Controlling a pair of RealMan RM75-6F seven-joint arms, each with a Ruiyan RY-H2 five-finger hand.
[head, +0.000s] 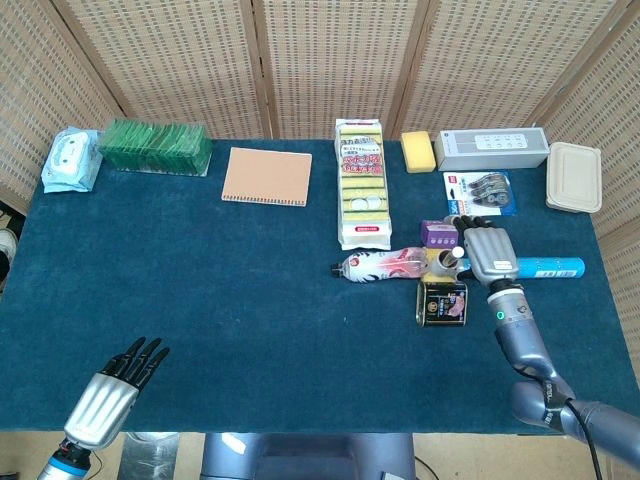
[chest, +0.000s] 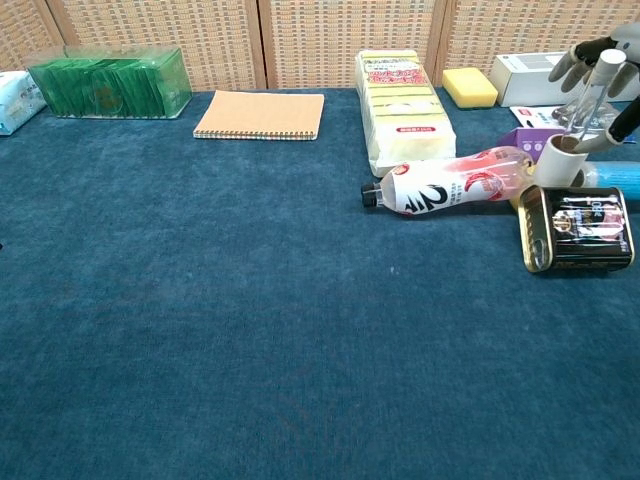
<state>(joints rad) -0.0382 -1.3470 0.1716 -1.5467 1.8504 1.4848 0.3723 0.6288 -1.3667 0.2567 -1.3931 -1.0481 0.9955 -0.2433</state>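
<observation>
The big bench with the dark blue cloth (head: 200, 290) holds everything. At the back edge sits a long clear box full of green packs (head: 155, 146), with a soft pale blue pack of wipes (head: 70, 160) just beside it on the left. A flat tan notebook with a wire spine (head: 267, 176) lies near the middle. A tall pack of yellow sponges in clear wrap (head: 362, 183) lies next to it, and one loose yellow sponge (head: 418, 150) sits to the right of that pack's back end. A long grey box with buttons (head: 492, 148) and a beige food tub with a lid (head: 574, 177) are at the back right. A blue card of tape rolls (head: 481, 193) lies in front of the grey box.

The right hand (head: 485, 252) hovers over a crowded spot. Its fingers are spread apart and hold nothing. Right below it stands a small white paper tube (chest: 561, 160). A plastic bottle with a red and white label (head: 380, 266) lies on its side, touching the tube. A long blue tube (head: 545, 267) lies on the other side. A black and gold tin can (head: 442, 302) lies on its side just in front. A small purple box (head: 438, 234) sits behind.

The left hand (head: 112, 394) hangs at the near left edge, fingers straight and a little apart, holding nothing.
</observation>
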